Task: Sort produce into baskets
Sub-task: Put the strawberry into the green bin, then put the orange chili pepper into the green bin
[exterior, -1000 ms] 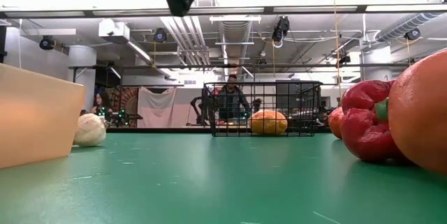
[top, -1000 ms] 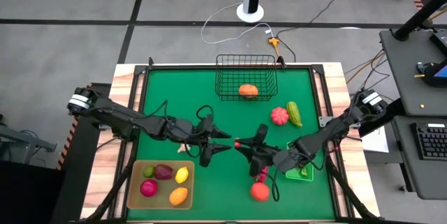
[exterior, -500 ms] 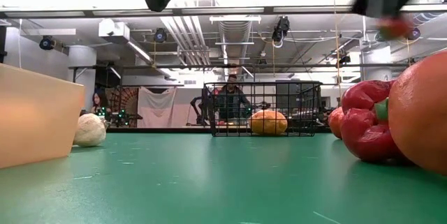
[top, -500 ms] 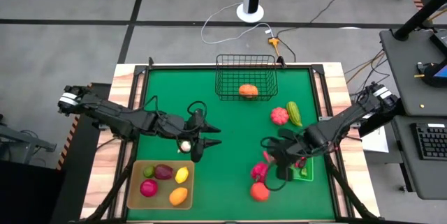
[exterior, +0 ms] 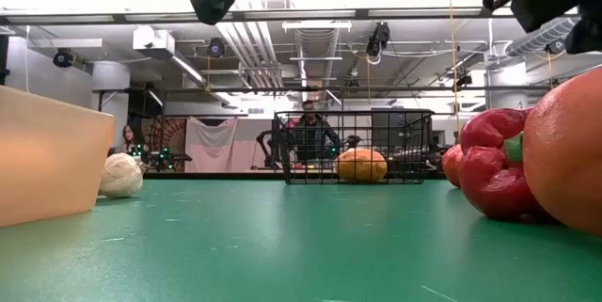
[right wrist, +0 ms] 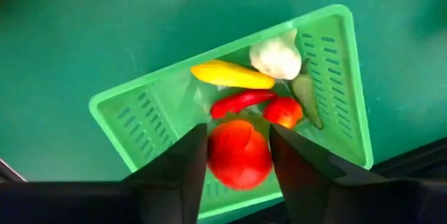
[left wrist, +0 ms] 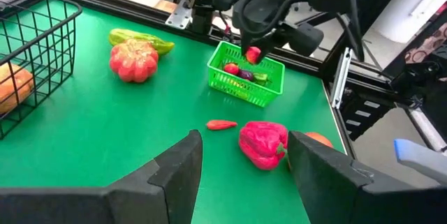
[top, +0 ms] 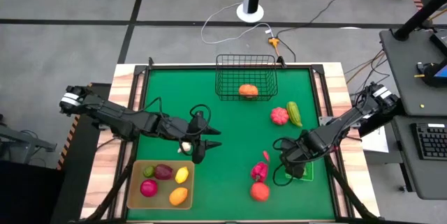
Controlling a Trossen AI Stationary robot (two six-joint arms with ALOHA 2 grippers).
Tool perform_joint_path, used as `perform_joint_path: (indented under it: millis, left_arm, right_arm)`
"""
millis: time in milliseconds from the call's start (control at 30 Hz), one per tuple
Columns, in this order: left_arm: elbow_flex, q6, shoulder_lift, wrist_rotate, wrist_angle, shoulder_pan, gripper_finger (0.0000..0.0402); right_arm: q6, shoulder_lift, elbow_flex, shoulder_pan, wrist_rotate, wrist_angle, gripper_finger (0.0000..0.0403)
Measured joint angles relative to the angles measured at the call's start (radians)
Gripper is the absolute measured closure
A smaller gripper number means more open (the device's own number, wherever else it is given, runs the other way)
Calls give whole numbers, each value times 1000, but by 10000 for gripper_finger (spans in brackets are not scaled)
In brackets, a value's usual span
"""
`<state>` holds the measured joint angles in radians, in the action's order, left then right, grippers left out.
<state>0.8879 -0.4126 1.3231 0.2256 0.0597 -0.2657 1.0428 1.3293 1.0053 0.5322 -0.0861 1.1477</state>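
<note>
The right gripper (right wrist: 238, 155) holds a small red fruit (right wrist: 239, 154) between its fingers, directly over the green bin (right wrist: 133, 119). Release should be straight down, low, so it settles among the yellow chilli (right wrist: 230, 75), red chilli (right wrist: 241, 100) and garlic (right wrist: 276, 56). The left gripper (left wrist: 244, 172) hangs parted and empty over the mat. The wire basket (top: 245, 62) holds one orange piece; the tan tray (top: 137, 193) holds five

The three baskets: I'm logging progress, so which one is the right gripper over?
The green bin; the right gripper hangs above it with a red tomato.
</note>
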Motion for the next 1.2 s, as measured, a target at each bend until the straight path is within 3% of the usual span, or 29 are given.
perform_joint_path:
  millis: [333, 600, 800, 1033, 1200]
  left_arm:
    - [0, -13, 0, 0, -9, 0, 209]
    - [0, -64, 0, 0, -109, 0, 209]
    - [0, -103, 0, 0, -155, 0, 209]
    - [0, -103, 0, 0, -159, 0, 209]
    - [0, -83, 0, 0, -184, 0, 209]
  right_arm:
    - [-21, -3, -1, 0, 30, -3, 199]
    - [-22, -12, 16, -13, 168, -91, 198]
    - [-26, -5, 16, -92, 222, -248, 198]
    - [-40, 51, 16, -216, 221, -347, 200]
    - [-26, 120, 15, -249, 149, -379, 212]
